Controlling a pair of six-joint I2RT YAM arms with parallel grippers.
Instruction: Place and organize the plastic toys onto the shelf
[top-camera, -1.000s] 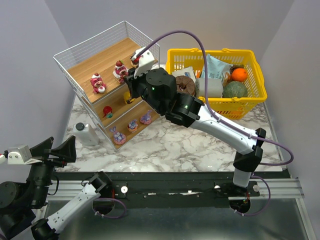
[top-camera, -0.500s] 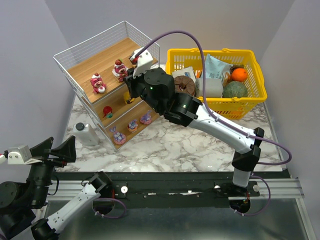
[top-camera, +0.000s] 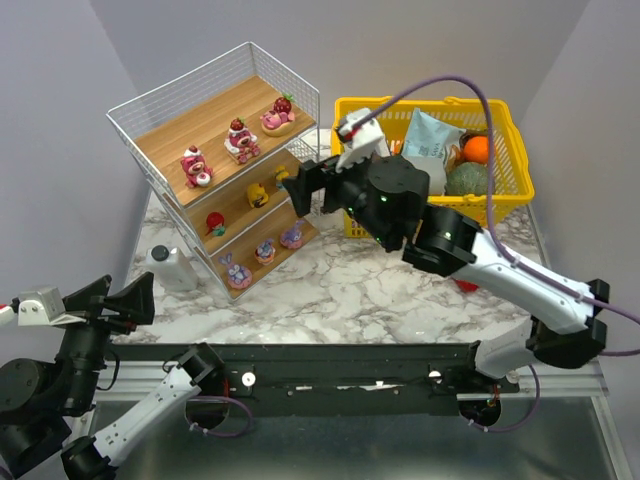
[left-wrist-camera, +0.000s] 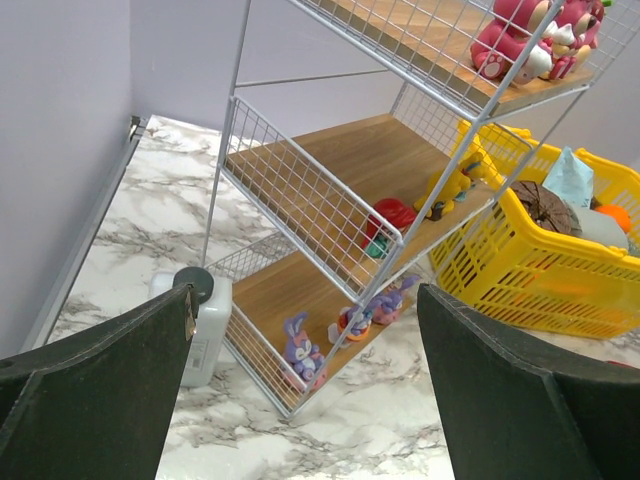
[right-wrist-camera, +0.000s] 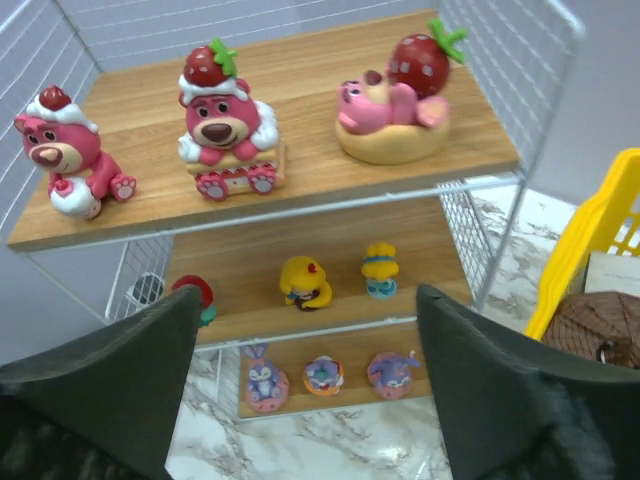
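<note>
Pink, yellow and purple plastic toys (right-wrist-camera: 225, 125) all sit on the shelf (top-camera: 215, 115) at the far left corner of the tabletop (top-camera: 380, 290). Three pink bears (right-wrist-camera: 68, 150) are on the top board, a small red one (right-wrist-camera: 190, 295) and two yellow ducks (right-wrist-camera: 305, 280) on the middle, and three purple figures (right-wrist-camera: 323, 375) on the lowest. Placing looks finished, so at most the rows need straightening. The right tool (top-camera: 308, 190) hangs before the shelf, released and empty, its arm stretched from the near right. The left tool (top-camera: 112, 298), also released, sits folded at the near left corner.
</note>
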